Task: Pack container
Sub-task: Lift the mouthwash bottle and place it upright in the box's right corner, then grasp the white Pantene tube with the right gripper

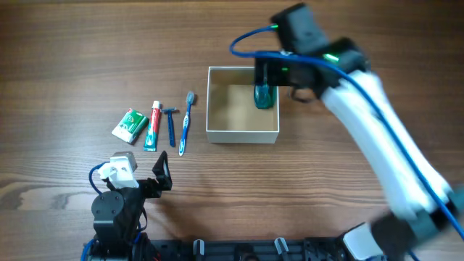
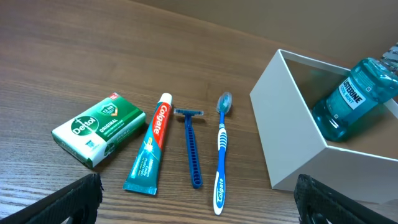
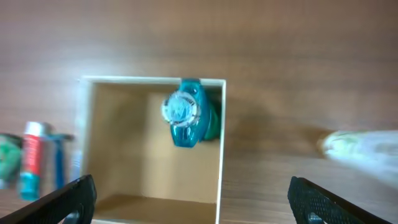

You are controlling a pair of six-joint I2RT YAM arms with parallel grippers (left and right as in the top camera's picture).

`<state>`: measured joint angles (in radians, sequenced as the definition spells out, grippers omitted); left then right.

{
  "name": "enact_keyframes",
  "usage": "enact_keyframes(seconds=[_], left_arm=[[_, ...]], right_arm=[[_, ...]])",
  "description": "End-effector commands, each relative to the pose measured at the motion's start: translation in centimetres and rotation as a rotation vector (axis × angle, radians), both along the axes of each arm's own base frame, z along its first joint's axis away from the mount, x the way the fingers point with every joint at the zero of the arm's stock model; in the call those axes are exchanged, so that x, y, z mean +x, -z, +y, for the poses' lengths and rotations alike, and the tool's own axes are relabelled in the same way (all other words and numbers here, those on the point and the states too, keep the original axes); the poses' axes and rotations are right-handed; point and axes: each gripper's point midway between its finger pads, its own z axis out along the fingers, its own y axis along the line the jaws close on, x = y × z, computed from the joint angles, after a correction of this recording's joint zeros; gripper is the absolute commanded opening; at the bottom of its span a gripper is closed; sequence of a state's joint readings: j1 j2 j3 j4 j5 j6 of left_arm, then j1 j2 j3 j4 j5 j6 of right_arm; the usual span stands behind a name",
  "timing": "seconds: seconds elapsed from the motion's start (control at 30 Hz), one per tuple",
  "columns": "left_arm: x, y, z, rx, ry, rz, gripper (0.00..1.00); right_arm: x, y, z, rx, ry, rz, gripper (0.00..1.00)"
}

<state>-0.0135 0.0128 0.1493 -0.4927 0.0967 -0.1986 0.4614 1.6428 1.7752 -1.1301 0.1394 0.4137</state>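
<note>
Nearest the robot's base, the left hand hovers low over the brown wooden table. Its two black fingers are spread wide with nothing between them; in the left wrist view they sit at the bottom corners.

Just beyond it, four toiletries lie flat on the table in a close row. From left to right they are a green Dettol soap box, a red, white and teal Colgate toothpaste tube, a blue razor and a blue and white toothbrush with its bristle end pointing away from the robot.

To the right of the row, near the toothbrush but not touching it, the container sits near the middle of the table. It is a square, shallow, open-topped box, white outside and tan inside.

A teal Listerine mouthwash bottle sits inside it, cap upward, against the right wall toward the far corner. In the left wrist view it looks tilted.

Farthest away, the right hand hangs above that corner on its white arm. Its view is blurred, but the fingers are spread wide and hold nothing.
</note>
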Motion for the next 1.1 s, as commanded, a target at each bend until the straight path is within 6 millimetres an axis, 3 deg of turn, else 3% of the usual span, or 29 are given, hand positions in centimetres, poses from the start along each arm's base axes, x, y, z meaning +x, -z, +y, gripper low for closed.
enact_keyframes(seconds=[0.0, 0.07, 0.13, 0.2, 0.47, 0.53, 0.63, 0.7, 0.77, 0.87, 1.0, 1.07], left_arm=[[0.0, 0.3, -0.2, 0.0, 0.018, 0.001, 1.0], [0.0, 0.3, -0.2, 0.0, 0.018, 0.001, 1.0], [0.0, 0.3, -0.2, 0.0, 0.018, 0.001, 1.0], [0.0, 0.3, -0.2, 0.0, 0.018, 0.001, 1.0], [0.0, 0.3, -0.2, 0.0, 0.018, 0.001, 1.0], [0.0, 0.3, -0.2, 0.0, 0.018, 0.001, 1.0], [0.0, 0.3, -0.2, 0.0, 0.018, 0.001, 1.0], [0.0, 0.3, -0.2, 0.0, 0.018, 0.001, 1.0], [0.0, 0.3, -0.2, 0.0, 0.018, 0.001, 1.0], [0.0, 0.3, -0.2, 0.0, 0.018, 0.001, 1.0], [0.0, 0.3, -0.2, 0.0, 0.018, 0.001, 1.0], [0.0, 0.3, -0.2, 0.0, 0.018, 0.001, 1.0]], right_arm=[[-2.5, -7.8, -7.1, -0.024, 0.148, -0.207, 1.0], [-3.0, -8.3, -12.6, -0.043, 0.293, -0.199, 1.0], [-2.9, -6.9, -15.7, -0.037, 0.375, -0.138, 1.0], [-2.6, -4.2, -17.8, -0.011, 0.427, -0.031, 1.0], [0.6, 7.0, -18.1, -0.041, 0.429, 0.323, 0.99], [0.6, 9.0, -17.4, -0.017, 0.413, 0.399, 0.88], [1.0, 10.4, -17.3, -0.02, 0.417, 0.433, 0.59], [1.4, 10.2, -17.6, -0.027, 0.421, 0.409, 0.44], [1.1, 9.8, -17.7, -0.032, 0.424, 0.402, 0.08], [0.8, 8.1, -17.8, -0.042, 0.426, 0.356, 0.04], [-0.7, 2.3, -16.9, -0.068, 0.403, 0.185, 0.04], [-2.1, -1.1, -15.3, -0.057, 0.359, 0.084, 0.04]])
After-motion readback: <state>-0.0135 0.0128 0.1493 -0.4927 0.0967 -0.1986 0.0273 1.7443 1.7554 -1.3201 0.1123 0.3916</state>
